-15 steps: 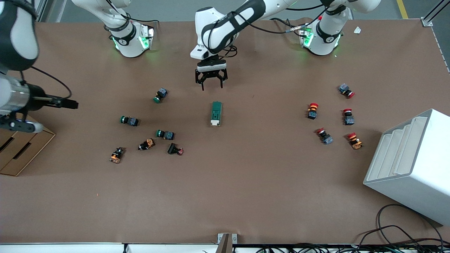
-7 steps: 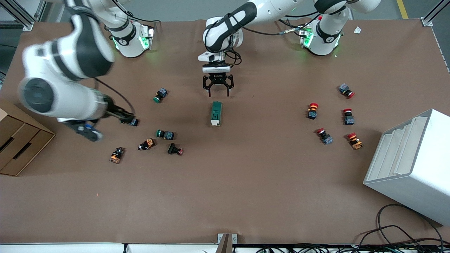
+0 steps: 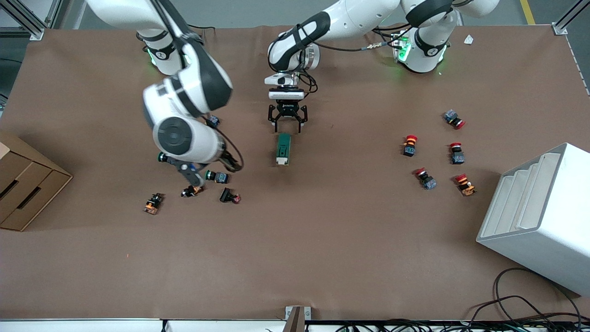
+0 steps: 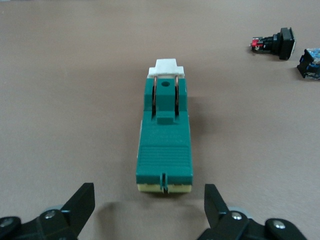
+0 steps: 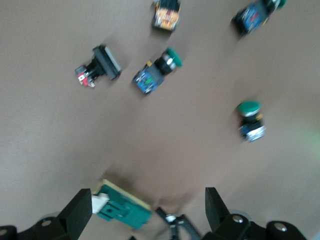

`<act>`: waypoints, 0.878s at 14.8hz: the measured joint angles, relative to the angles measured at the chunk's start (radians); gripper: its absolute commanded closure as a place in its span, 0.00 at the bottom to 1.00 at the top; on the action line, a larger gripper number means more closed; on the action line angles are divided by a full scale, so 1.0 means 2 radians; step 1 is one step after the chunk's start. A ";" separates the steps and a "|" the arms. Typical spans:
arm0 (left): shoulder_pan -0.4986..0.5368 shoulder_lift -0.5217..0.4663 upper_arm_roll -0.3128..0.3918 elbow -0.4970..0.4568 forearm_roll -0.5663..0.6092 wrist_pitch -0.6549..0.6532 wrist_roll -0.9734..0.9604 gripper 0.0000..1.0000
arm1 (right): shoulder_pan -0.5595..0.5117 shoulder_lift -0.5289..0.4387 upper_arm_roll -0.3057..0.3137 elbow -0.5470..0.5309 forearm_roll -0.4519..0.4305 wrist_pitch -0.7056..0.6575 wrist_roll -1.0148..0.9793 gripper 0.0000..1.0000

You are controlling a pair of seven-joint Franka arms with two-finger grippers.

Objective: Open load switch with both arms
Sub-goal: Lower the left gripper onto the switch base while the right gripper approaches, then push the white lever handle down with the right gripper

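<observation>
The load switch (image 3: 283,148) is a dark green block with a white piece at the end nearer the front camera, lying flat mid-table. My left gripper (image 3: 287,123) hangs open just over its end farther from the front camera. In the left wrist view the load switch (image 4: 164,140) lies ahead of the open left gripper (image 4: 148,194), untouched by either finger. My right gripper (image 3: 234,162) is partly hidden under its own arm, beside the switch toward the right arm's end. The right wrist view shows the right gripper (image 5: 147,202) open and empty, above the load switch (image 5: 122,207).
Green push buttons (image 3: 216,176) and a black part (image 3: 229,197) lie under the right arm. Red push buttons (image 3: 409,145) sit toward the left arm's end, with a white stepped rack (image 3: 539,216) nearer the front camera. A cardboard box (image 3: 27,189) sits at the right arm's end.
The right arm swung fast from its end of the table in toward the load switch. The left gripper moved closer to the switch's end, staying open.
</observation>
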 measured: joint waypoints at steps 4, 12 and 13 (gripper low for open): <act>-0.013 0.000 0.014 0.004 0.004 -0.001 -0.009 0.03 | 0.042 0.053 0.000 0.002 0.003 0.062 0.107 0.00; -0.053 0.012 0.044 0.019 0.013 -0.010 -0.045 0.03 | 0.071 0.121 0.000 0.040 0.003 0.124 0.220 0.00; -0.059 0.013 0.048 0.020 0.013 -0.013 -0.046 0.03 | 0.071 0.126 0.000 0.041 0.003 0.129 0.223 0.00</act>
